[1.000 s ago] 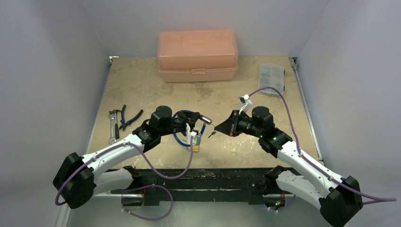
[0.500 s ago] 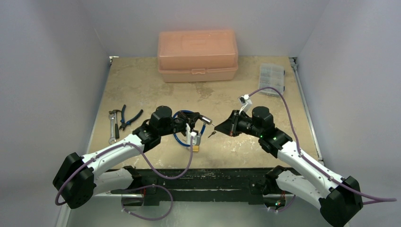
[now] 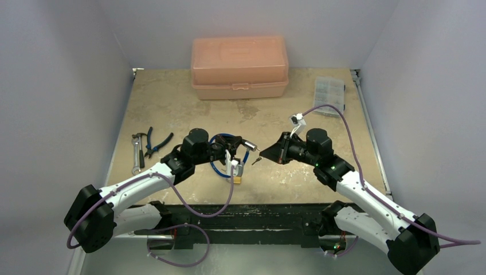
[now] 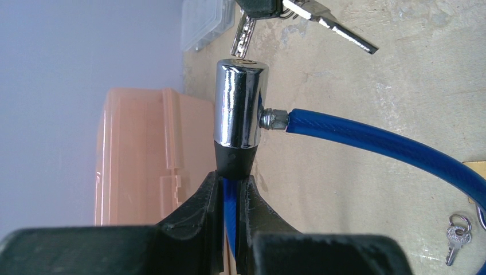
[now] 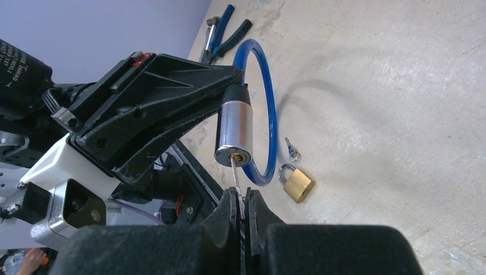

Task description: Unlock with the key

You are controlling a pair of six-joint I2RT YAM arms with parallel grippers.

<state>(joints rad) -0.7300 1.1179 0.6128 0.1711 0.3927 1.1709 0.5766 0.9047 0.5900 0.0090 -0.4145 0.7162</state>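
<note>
The slim silver metal key point(image 5: 235, 175) you are working with is pinched at its head in the clenched right gripper point(image 5: 242, 197). Its tip sits at the keyhole in the end face of the chrome lock barrel point(image 5: 235, 129). How deep it has gone I cannot tell. Spare keys from the same bunch point(image 4: 335, 28) hang loose beside it.

The left gripper point(image 4: 230, 183) is clamped on the blue plastic-coated cable point(image 4: 372, 143) just behind the barrel's black collar, holding the barrel off the table.

In the right wrist view the blade looks slightly off the barrel's axis, so line the two up before you push. Feed it in straight until it seats, and only then twist. Let the left claw take the turning load, since a grip on round cable may let the barrel roll.

A tiny silver key on a small ring point(image 5: 292, 150) lies untouched on the table, just beside the little brass padlock point(image 5: 299, 183).

Well behind all this, the salmon-pink plastic toolbox point(image 3: 239, 66) stands against the back wall with its lid down, its contents hidden. The clear compartment organiser point(image 3: 329, 94) sits at the back right, and whatever it holds is too small to make out.
</note>
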